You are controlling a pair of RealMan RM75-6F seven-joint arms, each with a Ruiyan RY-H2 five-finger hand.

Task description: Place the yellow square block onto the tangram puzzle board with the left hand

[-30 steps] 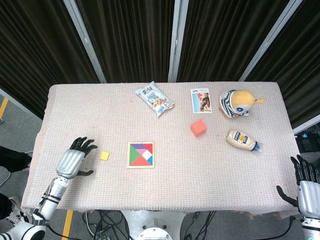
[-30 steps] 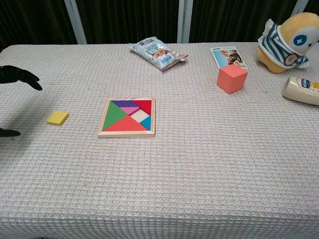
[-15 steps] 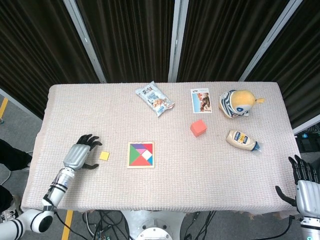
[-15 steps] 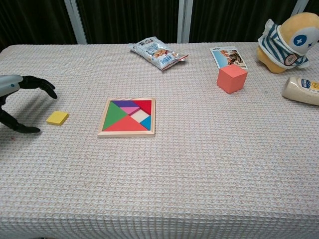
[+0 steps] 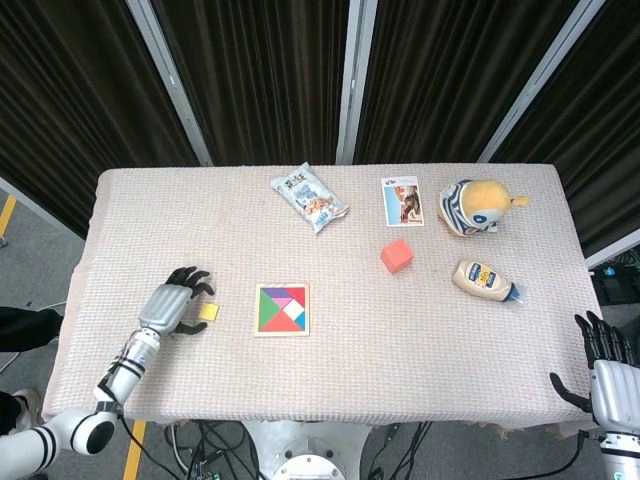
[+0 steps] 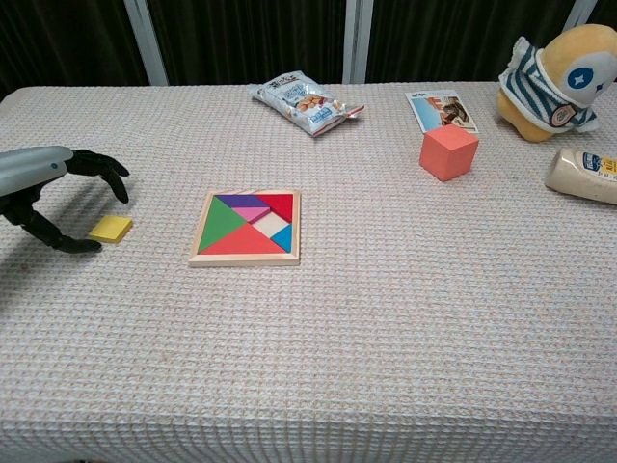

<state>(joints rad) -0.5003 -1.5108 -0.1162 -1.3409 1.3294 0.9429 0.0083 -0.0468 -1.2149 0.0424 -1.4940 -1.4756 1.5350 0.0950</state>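
Observation:
The yellow square block (image 5: 208,312) (image 6: 111,229) lies flat on the tablecloth, left of the tangram puzzle board (image 5: 282,309) (image 6: 247,227). The board is a wooden frame with coloured pieces and one pale empty slot. My left hand (image 5: 173,304) (image 6: 50,189) hovers just left of the block, fingers spread and arched over it, thumb low beside the block's near left corner; it holds nothing. My right hand (image 5: 603,368) stays at the table's near right edge, fingers apart and empty, seen only in the head view.
A red cube (image 5: 396,256) (image 6: 448,151), a snack bag (image 5: 310,198) (image 6: 304,104), a picture card (image 5: 402,201) (image 6: 442,110), a plush toy (image 5: 472,207) (image 6: 559,81) and a mayonnaise bottle (image 5: 485,279) (image 6: 584,175) stand at the back and right.
My left hand has moved right toward the yellow block, from well clear of it to arching right beside it. The block and the board have not moved.

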